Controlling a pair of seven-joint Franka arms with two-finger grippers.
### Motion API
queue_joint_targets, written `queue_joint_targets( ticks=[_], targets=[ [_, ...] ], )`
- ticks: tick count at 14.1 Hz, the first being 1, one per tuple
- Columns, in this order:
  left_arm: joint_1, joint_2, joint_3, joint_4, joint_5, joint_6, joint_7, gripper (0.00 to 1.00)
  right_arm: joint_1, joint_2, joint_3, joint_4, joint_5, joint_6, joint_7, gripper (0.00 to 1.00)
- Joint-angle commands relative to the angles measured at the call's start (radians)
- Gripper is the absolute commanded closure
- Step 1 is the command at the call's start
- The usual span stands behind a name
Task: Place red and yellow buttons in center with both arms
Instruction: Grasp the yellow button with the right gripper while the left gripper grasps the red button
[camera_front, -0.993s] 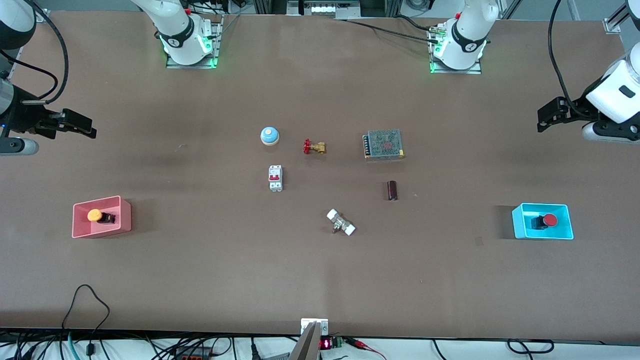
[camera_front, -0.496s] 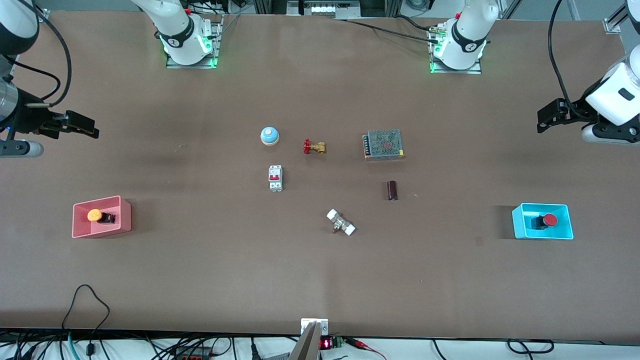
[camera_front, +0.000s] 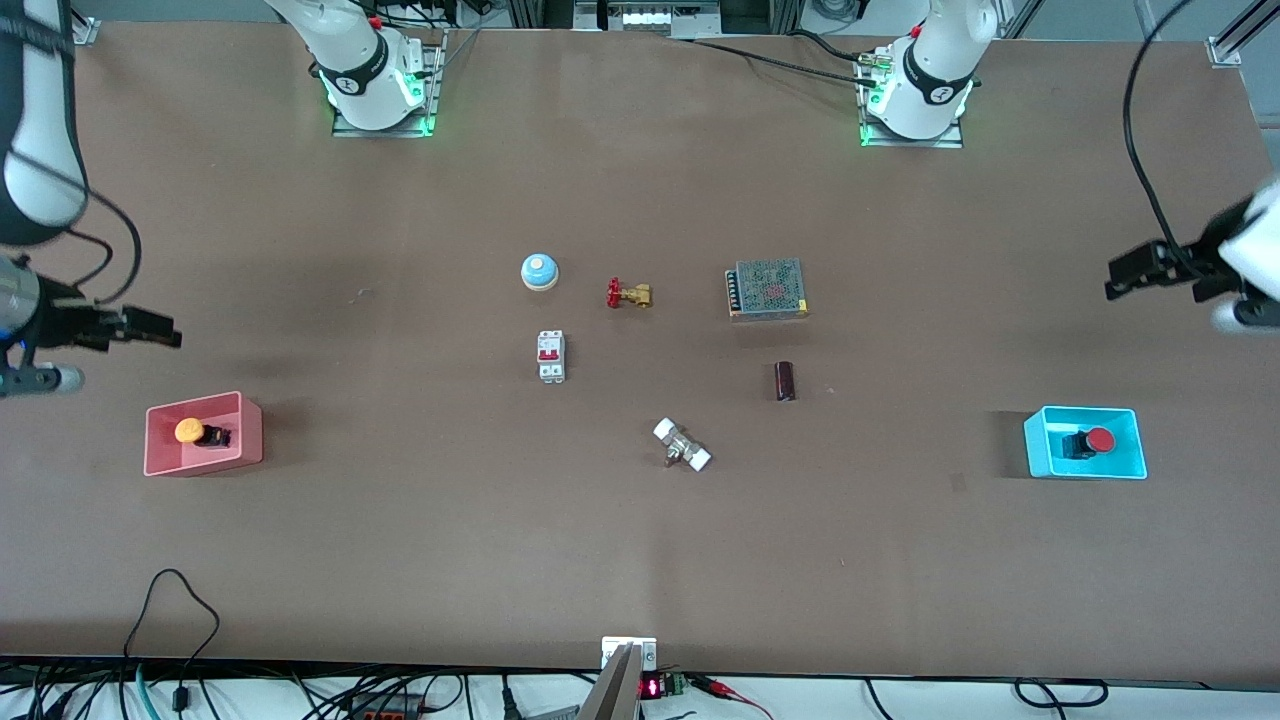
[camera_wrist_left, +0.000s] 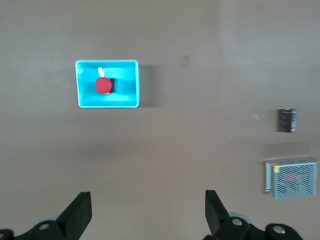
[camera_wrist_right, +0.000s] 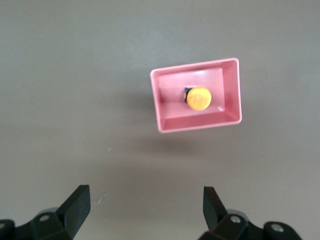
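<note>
The yellow button (camera_front: 189, 431) (camera_wrist_right: 198, 98) lies in a pink bin (camera_front: 250, 430) (camera_wrist_right: 165, 112) at the right arm's end of the table. The red button (camera_front: 1099, 440) (camera_wrist_left: 103, 85) lies in a cyan bin (camera_front: 1040, 445) (camera_wrist_left: 130, 80) at the left arm's end. My right gripper (camera_front: 160, 334) (camera_wrist_right: 145, 202) hangs open in the air over bare table beside the pink bin, with nothing between its fingers. My left gripper (camera_front: 1125, 275) (camera_wrist_left: 148, 207) hangs open and empty over bare table beside the cyan bin. The center (camera_front: 640, 380) is bare brown tabletop among the small parts.
Around the middle lie a pale blue bell (camera_front: 539, 271), a brass valve with a red handle (camera_front: 628, 294), a white circuit breaker (camera_front: 551, 356), a metal power supply (camera_front: 768, 289) (camera_wrist_left: 291, 178), a dark cylinder (camera_front: 785, 381) (camera_wrist_left: 286, 120) and a white-capped fitting (camera_front: 682, 446).
Both grippers have travelled over the table toward their bins: the right one toward the pink bin, the left one toward the cyan bin. Both stay open. Nothing on the table moved.
</note>
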Motion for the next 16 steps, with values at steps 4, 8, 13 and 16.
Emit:
queue_joint_targets(
  ticks=[4, 8, 13, 16],
  targets=[
    [0.066, 0.25, -0.007, 0.05, 0.114, 0.167, 0.04, 0.0, -0.046, 0.141, 0.019, 0.015, 0.008, 0.198, -0.141, 0.0],
    [0.134, 0.416, -0.01, 0.043, 0.111, 0.432, 0.167, 0.0, -0.06, 0.21, 0.017, 0.015, 0.005, 0.34, -0.25, 0.0],
    [0.16, 0.507, -0.013, -0.003, 0.073, 0.62, 0.209, 0.0, -0.06, 0.26, 0.017, 0.014, 0.008, 0.397, -0.25, 0.0],
    [0.16, 0.539, -0.013, -0.005, 0.019, 0.642, 0.21, 0.0, -0.063, 0.292, 0.013, 0.011, 0.01, 0.418, -0.251, 0.0]
  ],
)
